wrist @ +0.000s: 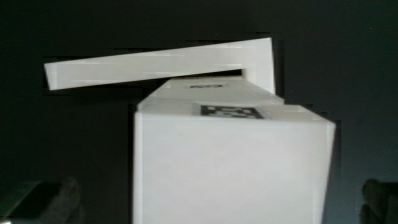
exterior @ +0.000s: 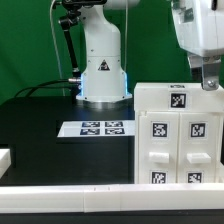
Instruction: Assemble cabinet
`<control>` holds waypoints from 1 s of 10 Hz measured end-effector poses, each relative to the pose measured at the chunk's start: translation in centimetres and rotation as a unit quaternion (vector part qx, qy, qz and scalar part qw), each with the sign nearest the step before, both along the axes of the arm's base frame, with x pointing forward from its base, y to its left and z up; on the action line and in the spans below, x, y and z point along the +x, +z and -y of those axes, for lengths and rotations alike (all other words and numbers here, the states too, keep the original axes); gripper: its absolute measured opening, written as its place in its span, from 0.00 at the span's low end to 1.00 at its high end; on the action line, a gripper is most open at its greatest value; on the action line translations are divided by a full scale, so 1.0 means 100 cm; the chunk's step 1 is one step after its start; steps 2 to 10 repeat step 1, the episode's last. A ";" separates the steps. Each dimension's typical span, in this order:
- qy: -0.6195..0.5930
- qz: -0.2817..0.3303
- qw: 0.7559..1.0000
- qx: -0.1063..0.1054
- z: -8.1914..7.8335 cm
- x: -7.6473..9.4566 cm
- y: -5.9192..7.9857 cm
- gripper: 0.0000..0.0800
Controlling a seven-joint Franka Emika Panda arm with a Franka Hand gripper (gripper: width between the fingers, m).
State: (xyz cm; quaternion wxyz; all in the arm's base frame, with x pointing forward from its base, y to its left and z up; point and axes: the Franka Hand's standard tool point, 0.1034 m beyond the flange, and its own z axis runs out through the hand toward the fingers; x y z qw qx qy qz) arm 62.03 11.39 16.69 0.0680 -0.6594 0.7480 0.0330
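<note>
The white cabinet [exterior: 178,135] stands on the black table at the exterior view's right, with several black-and-white tags on its faces. My gripper [exterior: 209,78] hangs just above its top at the back right. In the wrist view a tall white part of the cabinet [wrist: 235,160] with one tag on top fills the space between my fingers. Dark fingertips [wrist: 39,200] show on both sides of it with gaps to the white sides, so the gripper [wrist: 210,205] is open and astride it, not gripping.
The marker board [exterior: 100,128] lies on the table in front of the white robot base [exterior: 102,70]. A white rail [exterior: 70,196] runs along the front edge. A white block [exterior: 5,158] sits at the left. A long white bar [wrist: 160,65] lies beyond the cabinet part.
</note>
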 end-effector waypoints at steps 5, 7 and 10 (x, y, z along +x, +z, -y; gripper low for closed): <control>0.001 0.000 1.000 0.000 0.000 0.000 0.000 1.00; 0.001 0.000 1.000 0.000 0.000 0.000 0.000 1.00; 0.001 0.000 1.000 0.000 0.000 0.000 0.000 1.00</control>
